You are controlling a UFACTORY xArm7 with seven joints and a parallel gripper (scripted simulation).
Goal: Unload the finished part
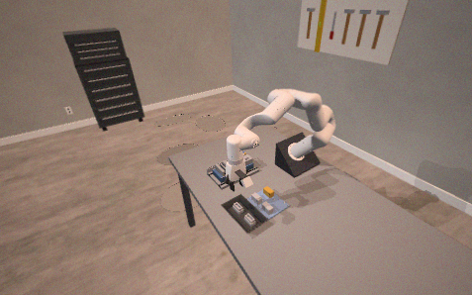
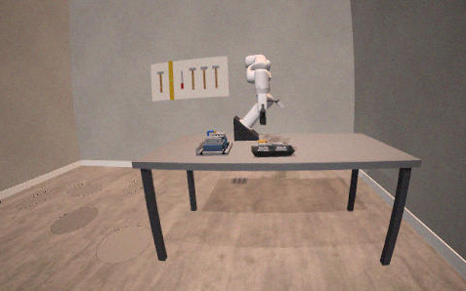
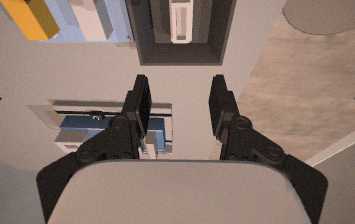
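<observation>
Gripper [image 3: 179, 82] nearest, raised above the table, fingers apart, nothing between them. Straight ahead beyond the fingertips, finished part [image 3: 181, 20] flat on the floor of the outfeed tray [image 3: 140, 30], pocket up, long axis pointing away. Vise [image 3: 85, 123] down-left.
</observation>
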